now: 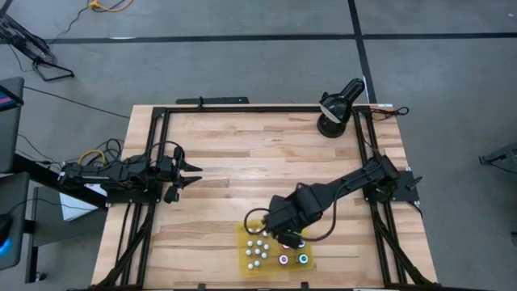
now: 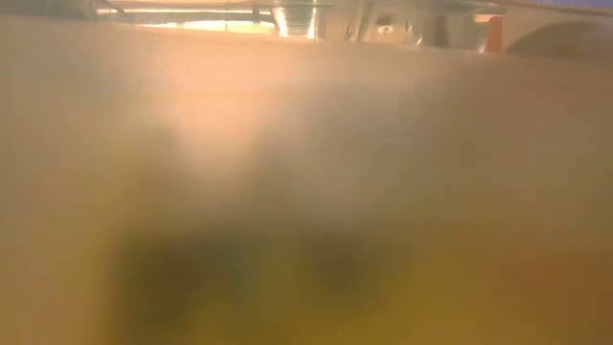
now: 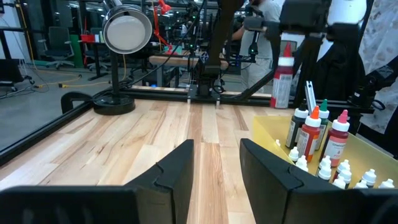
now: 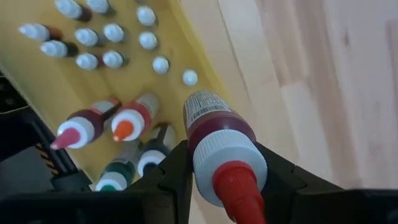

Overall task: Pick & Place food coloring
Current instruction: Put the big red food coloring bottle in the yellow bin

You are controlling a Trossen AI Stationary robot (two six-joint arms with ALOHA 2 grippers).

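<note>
Food coloring bottle [image 4: 214, 134] in R pincer [image 4: 221, 180]

Pale, smooth wooden table [image 1: 242, 153]; glossy plastic food coloring [image 4: 214, 134] bottles on a matt yellow tray [image 4: 37, 81].

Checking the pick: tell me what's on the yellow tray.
On the yellow tray stand small white-capped bottles and taller ones. The right gripper holds a red-tipped bottle above it, hiding part of the tray.

Two black, matte jointed arms, the left arm [image 1: 121, 174] and the right arm [image 1: 339, 194], carry looping dark cables. Each ends in blocky, angular black fingers [image 3: 177, 171].
</note>
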